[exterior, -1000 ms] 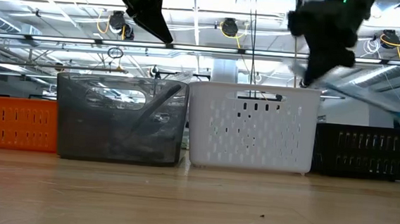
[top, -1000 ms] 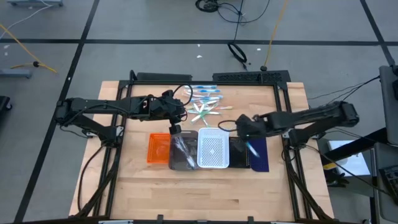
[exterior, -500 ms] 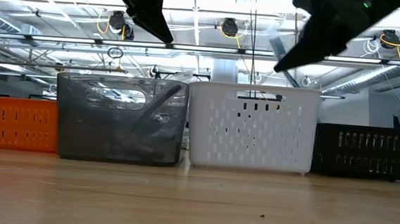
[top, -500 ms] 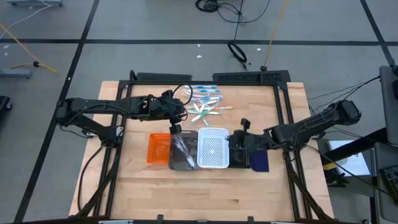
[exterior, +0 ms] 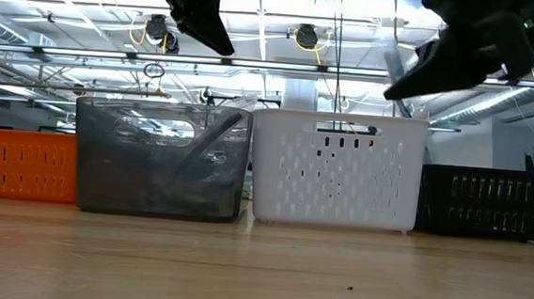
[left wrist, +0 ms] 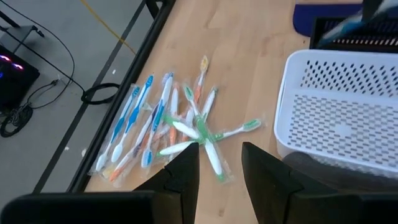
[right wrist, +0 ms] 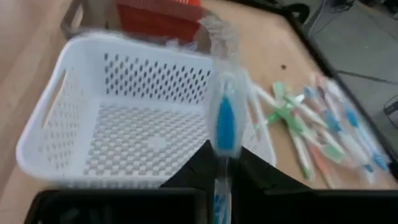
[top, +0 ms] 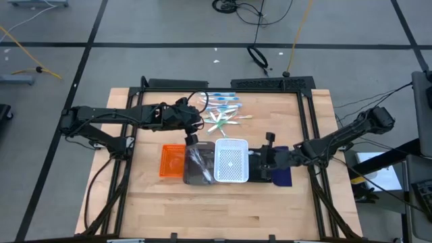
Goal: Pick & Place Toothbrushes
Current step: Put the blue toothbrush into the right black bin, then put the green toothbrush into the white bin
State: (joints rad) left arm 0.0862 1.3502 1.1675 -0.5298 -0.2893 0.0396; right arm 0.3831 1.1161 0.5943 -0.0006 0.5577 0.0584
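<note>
Right wrist view: my right pincer [right wrist: 219,163] grips blue toothbrush [right wrist: 224,124] near black tray [top: 262,167]. Let go slow, over tray. Left pincer [left wrist: 219,165] open, waits.

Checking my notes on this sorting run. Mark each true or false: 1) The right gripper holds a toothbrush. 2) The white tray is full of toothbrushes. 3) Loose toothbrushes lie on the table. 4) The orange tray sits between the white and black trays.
1) True: the right gripper pinches a blue toothbrush.
2) False: the white tray looks empty.
3) True: a toothbrush pile lies behind the trays.
4) False: the orange tray is the row's left end, beside the grey tray.
</note>
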